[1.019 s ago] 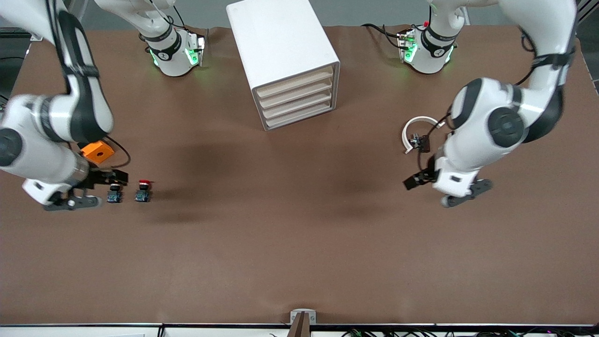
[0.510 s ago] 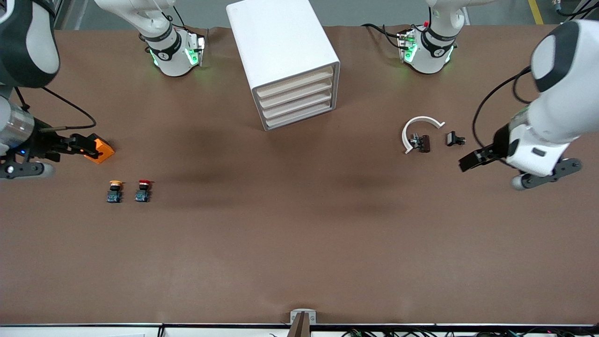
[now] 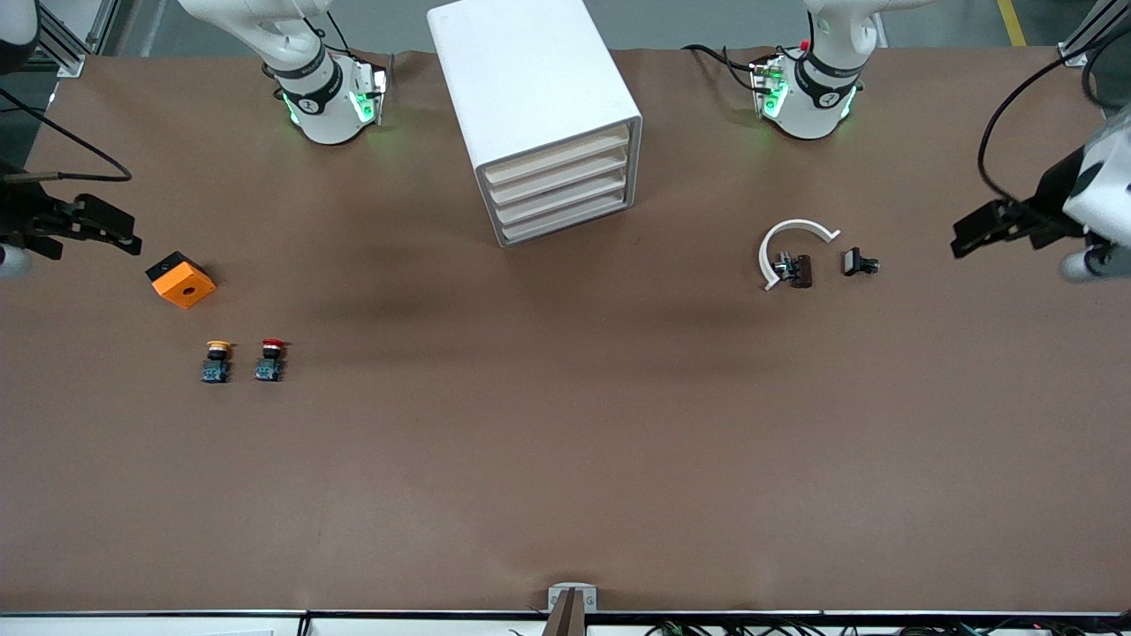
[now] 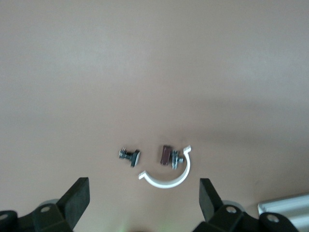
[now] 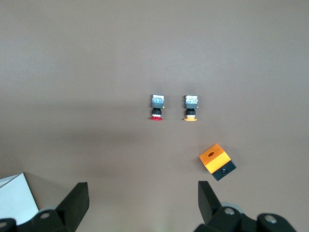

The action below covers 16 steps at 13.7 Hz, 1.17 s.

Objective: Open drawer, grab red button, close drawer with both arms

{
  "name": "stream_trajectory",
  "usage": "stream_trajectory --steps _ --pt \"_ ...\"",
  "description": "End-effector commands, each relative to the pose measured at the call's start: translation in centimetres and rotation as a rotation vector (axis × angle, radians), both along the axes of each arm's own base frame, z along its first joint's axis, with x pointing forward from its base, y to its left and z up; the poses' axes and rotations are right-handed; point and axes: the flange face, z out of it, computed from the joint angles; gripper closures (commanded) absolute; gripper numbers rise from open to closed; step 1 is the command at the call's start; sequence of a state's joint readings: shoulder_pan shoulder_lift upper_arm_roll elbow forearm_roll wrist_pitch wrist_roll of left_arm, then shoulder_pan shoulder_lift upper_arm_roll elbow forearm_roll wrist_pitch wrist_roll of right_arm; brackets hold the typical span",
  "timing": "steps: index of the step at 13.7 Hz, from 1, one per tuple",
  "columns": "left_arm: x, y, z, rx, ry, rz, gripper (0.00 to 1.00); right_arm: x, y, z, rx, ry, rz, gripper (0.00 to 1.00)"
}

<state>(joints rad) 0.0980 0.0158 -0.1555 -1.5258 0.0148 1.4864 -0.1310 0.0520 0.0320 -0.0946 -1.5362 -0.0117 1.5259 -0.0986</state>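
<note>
The white cabinet (image 3: pixel 530 97) stands mid-table near the bases, and all four cream-fronted drawers (image 3: pixel 560 190) are shut. The red-capped button (image 3: pixel 270 360) stands on the table toward the right arm's end, beside a yellow-capped one (image 3: pixel 216 361). In the right wrist view the red button (image 5: pixel 156 107) is well away from the fingers. My right gripper (image 3: pixel 124 231) is open and empty in the air at the table's edge, by the orange cube (image 3: pixel 181 280); its wide-open jaws also show in the right wrist view (image 5: pixel 143 200). My left gripper (image 3: pixel 967 237) is open and empty, as its wrist view (image 4: pixel 144 200) shows, in the air near the other end.
A white ring clamp (image 3: pixel 791 247) with a brown part and a small black part (image 3: pixel 859 262) lie toward the left arm's end. They also show in the left wrist view (image 4: pixel 169 176). The orange cube (image 5: pixel 217 162) and yellow button (image 5: pixel 191 107) show in the right wrist view.
Both arms have swung outward toward their table ends. The right gripper left the buttons and passed the orange cube. The left gripper moved away from the ring clamp.
</note>
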Motion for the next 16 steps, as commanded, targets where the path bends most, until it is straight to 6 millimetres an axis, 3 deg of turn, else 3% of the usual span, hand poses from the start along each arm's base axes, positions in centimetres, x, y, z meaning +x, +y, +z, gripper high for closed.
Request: stream_trajectory --steps 1,5,16 --pt "-2.6 -0.6 2.1 -0.01 -0.003 -0.037 0.0 0.2 -0.1 1.1 0.009 -0.013 -0.011 0.0" --pt "-5.1 -1.0 2.6 -0.021 -0.006 -0.038 0.0 0.1 -0.5 1.5 -0.004 -0.021 -0.021 0.0" --pt "-4.1 -1.3 2.0 -0.03 -0.014 -0.015 0.0 0.3 -0.4 2.2 -0.005 -0.035 -0.019 0.0"
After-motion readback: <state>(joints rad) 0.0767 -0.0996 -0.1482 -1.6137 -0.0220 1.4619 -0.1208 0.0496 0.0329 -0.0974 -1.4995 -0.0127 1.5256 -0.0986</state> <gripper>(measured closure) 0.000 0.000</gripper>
